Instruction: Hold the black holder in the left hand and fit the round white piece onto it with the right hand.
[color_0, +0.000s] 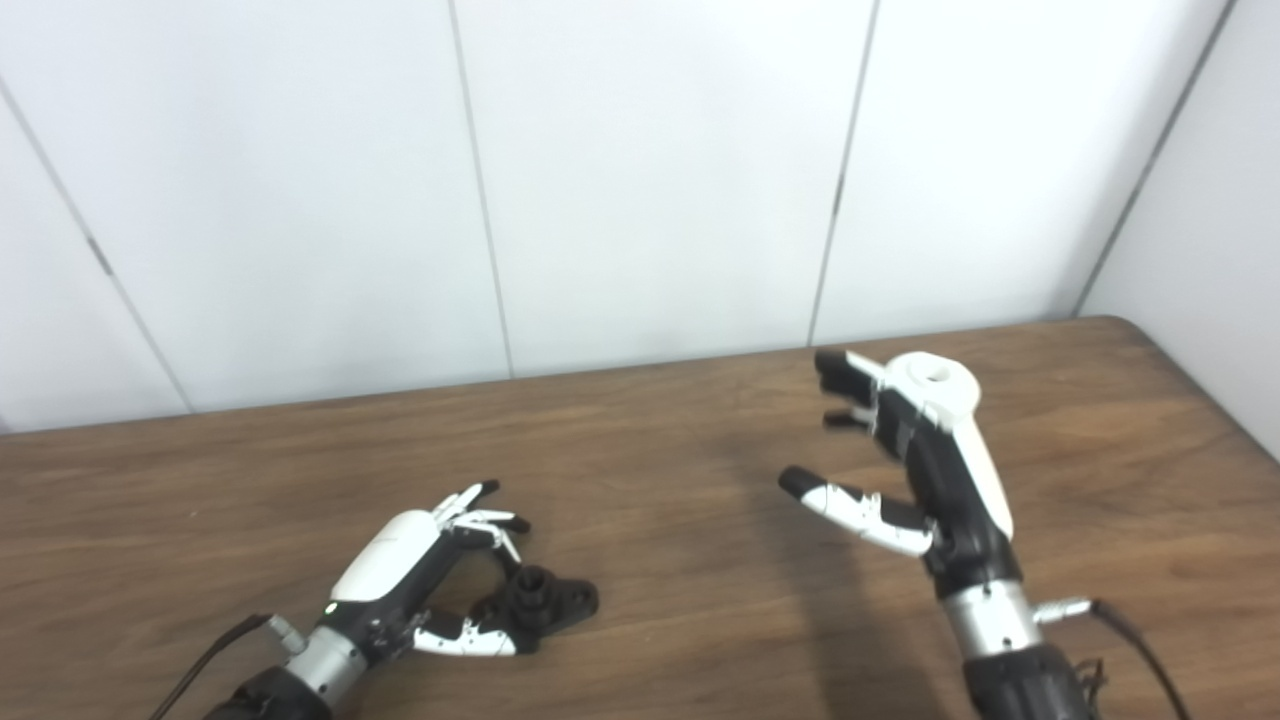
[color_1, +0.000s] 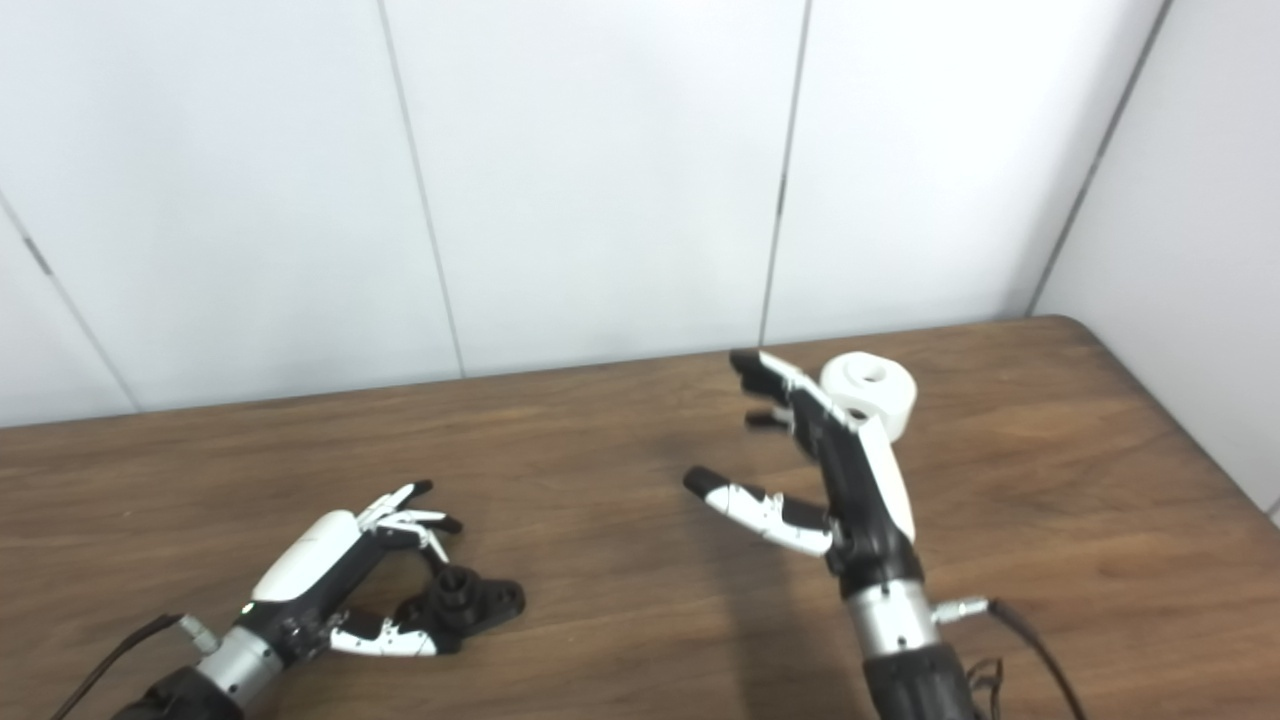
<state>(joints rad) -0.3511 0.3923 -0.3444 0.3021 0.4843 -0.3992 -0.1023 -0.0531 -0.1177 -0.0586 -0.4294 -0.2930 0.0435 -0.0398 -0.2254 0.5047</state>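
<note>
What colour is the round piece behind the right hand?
White, the round piece has a central hole; clearest in the right eye view.

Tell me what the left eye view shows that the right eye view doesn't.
Only the left eye view: the round white piece is partly hidden behind the right hand.
Only the right eye view: that piece stands mostly clear beside the hand, its side wall showing.
Both: the left hand holds the black holder between thumb and fingers on the wooden table, and the right hand is open and raised, holding nothing.

A brown wooden table (color_0: 650, 470) meets a white panelled wall (color_0: 640, 170), apparently seamed.
</note>
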